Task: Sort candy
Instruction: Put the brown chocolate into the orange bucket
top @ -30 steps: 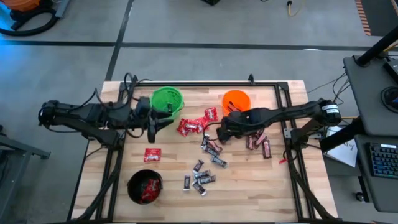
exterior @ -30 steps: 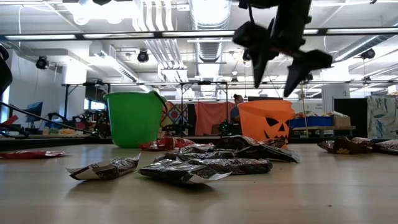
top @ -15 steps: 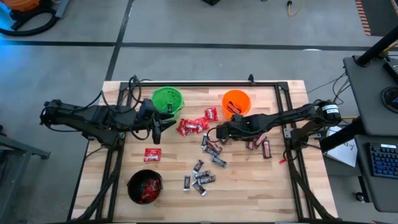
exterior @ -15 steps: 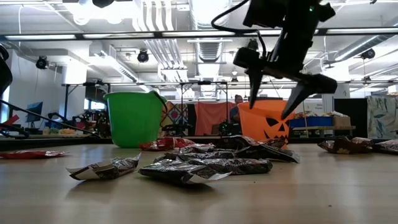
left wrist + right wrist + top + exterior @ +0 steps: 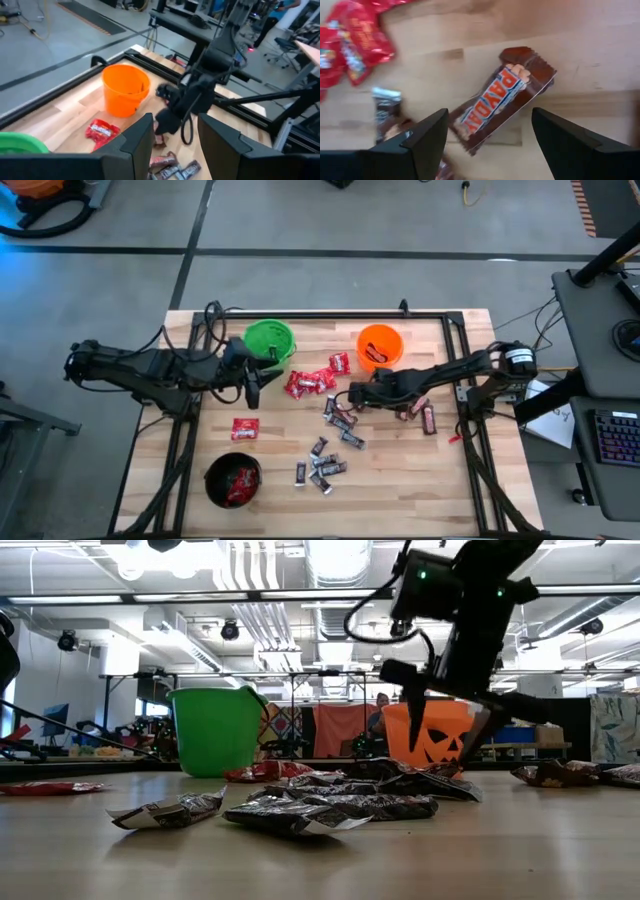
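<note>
The candy lies loose on the wooden table: red packets (image 5: 305, 383), small dark bars (image 5: 338, 420) and brown-red bars (image 5: 418, 410). My right gripper (image 5: 353, 394) hangs open, pointing steeply down, just above the middle pile. In the right wrist view a brown-red bar (image 5: 500, 102) lies flat on the wood between its fingers (image 5: 427, 137), untouched. In the low view the fingertips (image 5: 415, 735) stand a little above the table. My left gripper (image 5: 250, 385) hovers open and holds nothing beside the green bucket (image 5: 270, 340).
An orange bucket (image 5: 380, 345) stands at the far side, right of the green one. A black bucket (image 5: 232, 480) holding red packets stands near left. A single red packet (image 5: 245, 428) lies left of centre. Black frame rails (image 5: 465, 395) border the table.
My right gripper has come down toward the candy pile in the table's middle and has rolled about its own axis, staying open. The candy has not moved.
</note>
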Controlling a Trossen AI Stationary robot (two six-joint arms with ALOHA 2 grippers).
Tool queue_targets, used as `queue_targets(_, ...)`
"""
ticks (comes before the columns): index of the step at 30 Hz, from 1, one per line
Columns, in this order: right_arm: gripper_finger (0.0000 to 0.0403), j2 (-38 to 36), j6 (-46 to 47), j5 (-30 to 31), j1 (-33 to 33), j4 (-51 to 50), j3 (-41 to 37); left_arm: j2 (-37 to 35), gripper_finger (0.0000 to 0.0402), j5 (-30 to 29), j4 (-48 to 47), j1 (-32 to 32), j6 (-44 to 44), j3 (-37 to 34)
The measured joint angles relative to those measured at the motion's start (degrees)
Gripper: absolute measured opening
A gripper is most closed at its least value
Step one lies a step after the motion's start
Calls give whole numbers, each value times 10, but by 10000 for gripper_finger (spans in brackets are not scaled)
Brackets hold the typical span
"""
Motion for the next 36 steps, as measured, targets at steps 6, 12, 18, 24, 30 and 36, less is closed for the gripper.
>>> queue_targets(6, 279, 32, -14, -6, 0, 6, 2, -5, 139, -1, -3, 0, 28, 27)
queue_targets(12, 278, 34, -50, -8, 0, 17, 2, -6, 139, -7, -1, 0, 56, 43)
queue_targets(18, 276, 34, -77, -21, 0, 15, 2, -5, 139, -20, -2, 0, 61, 43)
queue_targets(24, 224, 34, -94, -22, 0, 15, 2, -2, 139, -27, -11, 0, 61, 42)
queue_targets(30, 131, 34, -110, -22, 0, 18, 2, -2, 139, -35, -13, 0, 65, 42)
queue_targets(36, 69, 33, -127, -22, 1, 30, 3, -1, 139, -43, -14, 1, 69, 42)
